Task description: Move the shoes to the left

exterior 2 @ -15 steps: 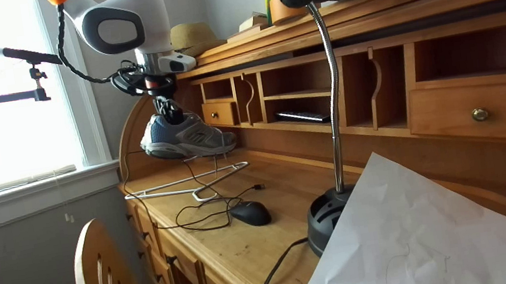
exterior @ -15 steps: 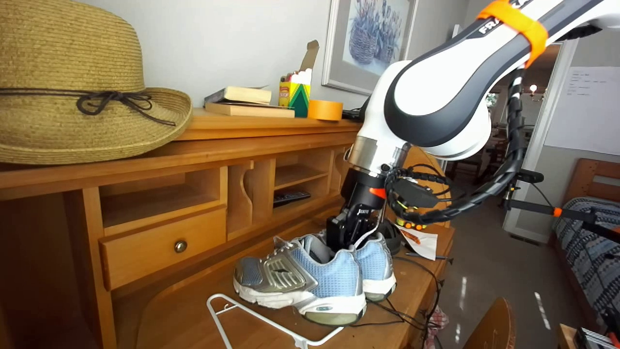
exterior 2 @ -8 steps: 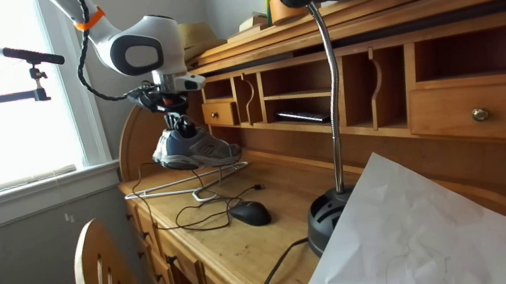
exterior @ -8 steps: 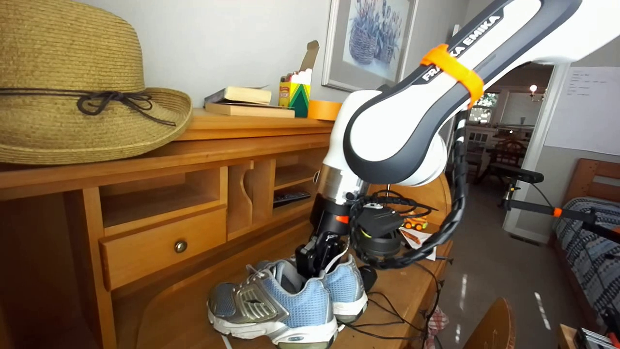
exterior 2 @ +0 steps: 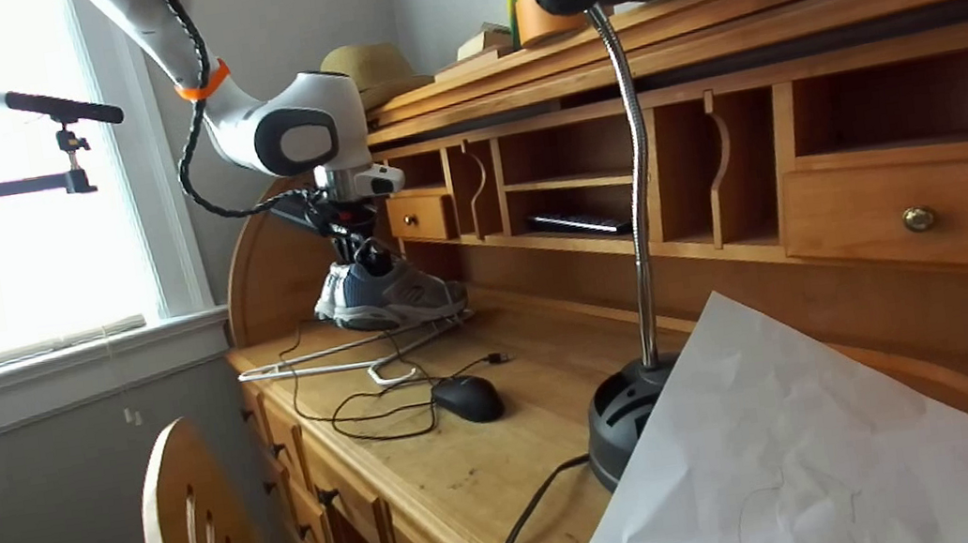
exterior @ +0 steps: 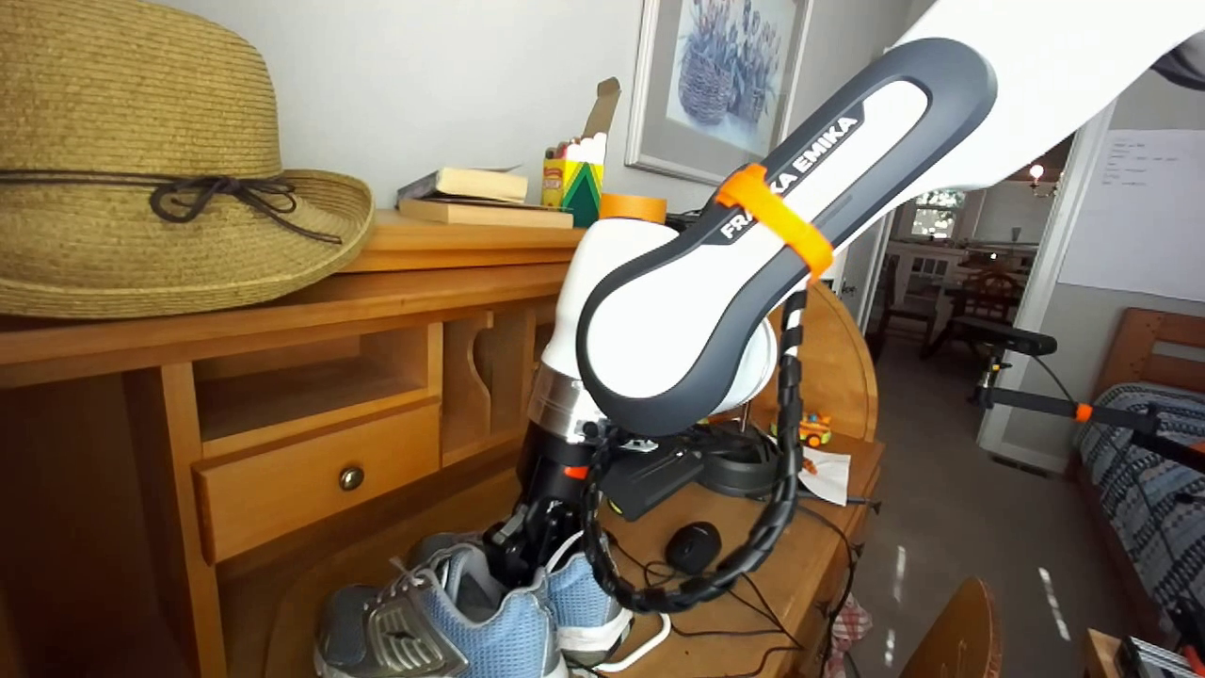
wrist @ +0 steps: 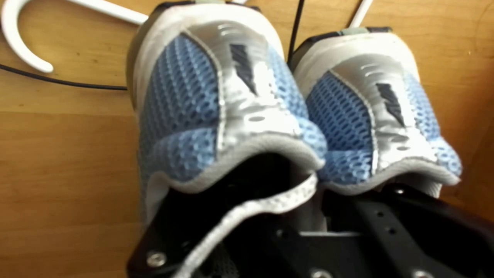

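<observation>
The shoes are two grey and light-blue sneakers, side by side with heels level. In an exterior view, the near shoe (exterior: 499,626) is cut off by the bottom edge and the far shoe (exterior: 582,598) shows behind it. They also show in an exterior view (exterior 2: 398,298), low over the desk; I cannot tell whether the soles touch. My gripper (exterior: 532,556) points down into the shoe openings. In the wrist view, one finger is inside the left shoe (wrist: 185,88) and one inside the right shoe (wrist: 339,116), pinching their adjoining walls. The fingertips are hidden. A white lace crosses the gripper.
A white hanger (exterior 2: 327,366) lies under and beside the shoes. A black mouse (exterior 2: 469,399) with a loose cable lies on the desk (exterior 2: 441,505). A lamp (exterior 2: 628,422) and a paper sheet (exterior 2: 785,456) stand further along. Cubbyholes and a drawer (exterior: 320,480) line the back.
My gripper has carried both shoes left and toward the camera in an exterior view, and lower over the desk. The mouse and its cable have shifted slightly.
</observation>
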